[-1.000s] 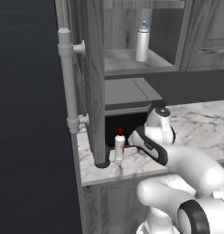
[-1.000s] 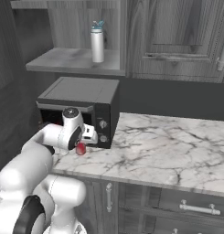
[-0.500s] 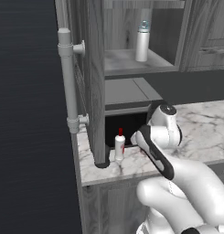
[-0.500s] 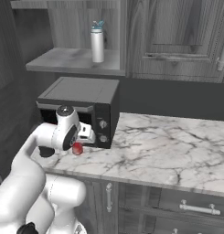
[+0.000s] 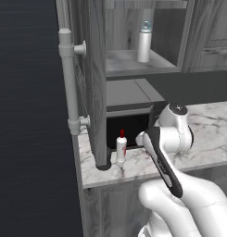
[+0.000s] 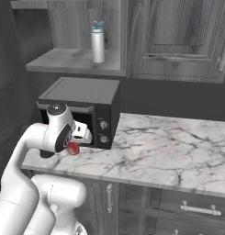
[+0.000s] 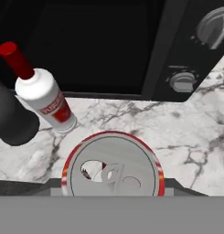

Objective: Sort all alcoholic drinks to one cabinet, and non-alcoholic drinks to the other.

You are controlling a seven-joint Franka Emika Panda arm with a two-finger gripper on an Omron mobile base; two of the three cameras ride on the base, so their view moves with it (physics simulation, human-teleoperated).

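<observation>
We saw hand (image 6: pixel 76 140) clenched round red soda can (image 7: pixel 113 165), above bench (image 6: pixel 169 151) before microwave (image 6: pixel 86 108); white red-capped bottle (image 7: pixel 42 93) at 10 o'clock. We judged: lift straight, avoid bottle.

Red can at the pincer, before the microwave

The pincer (image 6: pixel 77 143) is closed around the red can (image 6: pixel 73 148); behind it stands the microwave (image 6: pixel 86 110), the pale bottle (image 6: pixel 98 42) high above.
</observation>
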